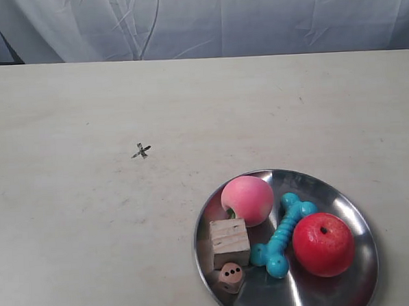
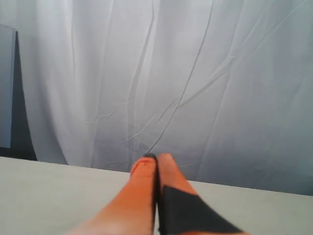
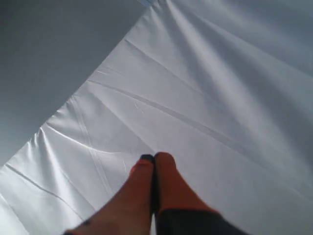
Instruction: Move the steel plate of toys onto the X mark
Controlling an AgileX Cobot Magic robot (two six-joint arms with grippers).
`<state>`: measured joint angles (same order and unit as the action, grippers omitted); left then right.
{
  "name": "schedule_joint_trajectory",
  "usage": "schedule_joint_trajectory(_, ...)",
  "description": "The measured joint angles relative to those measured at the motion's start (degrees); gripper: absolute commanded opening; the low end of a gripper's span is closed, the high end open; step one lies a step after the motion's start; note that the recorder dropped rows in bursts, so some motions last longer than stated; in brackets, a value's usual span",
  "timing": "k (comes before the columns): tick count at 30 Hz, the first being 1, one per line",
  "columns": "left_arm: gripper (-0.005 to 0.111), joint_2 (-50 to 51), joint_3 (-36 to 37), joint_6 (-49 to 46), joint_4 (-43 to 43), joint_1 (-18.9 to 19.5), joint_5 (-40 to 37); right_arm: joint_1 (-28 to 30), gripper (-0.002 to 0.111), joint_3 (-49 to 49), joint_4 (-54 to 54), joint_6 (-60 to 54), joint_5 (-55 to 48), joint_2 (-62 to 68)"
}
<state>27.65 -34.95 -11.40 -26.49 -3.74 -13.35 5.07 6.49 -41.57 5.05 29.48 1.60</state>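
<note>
Five toys sit on the round shiny steel plate, well apart from the dark X mark.
My left gripper and right gripper are pinched closed, empty; pale tabletop lies between plate and mark.

No printed words, brands, labels or numbers readable anywhere. Only signs: a small dark grey hand-drawn cross, X-shaped and a bit smudged, marked straight on the pale beige tabletop, well apart from the round shiny steel plate. Inside that plate, a small round-cornered wooden die shows dark pips on its upper face: two clear, possibly a third, count not certain. Both wrist views: plain white cloth, nothing to read.
</note>
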Motion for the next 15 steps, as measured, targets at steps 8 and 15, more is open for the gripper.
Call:
schedule_joint_trajectory(8, 0.0, 37.58, -16.01, -2.03, 0.36, -11.81, -19.84, 0.0, 0.0, 15.25, 2.28, -10.82, -19.11, 20.87)
schedule_joint_trajectory(15, 0.0, 54.59, -16.19, -11.58, -14.33, -15.07, -31.53, 0.0, 0.0, 26.27, 20.62, -10.43, -63.69, 46.05)
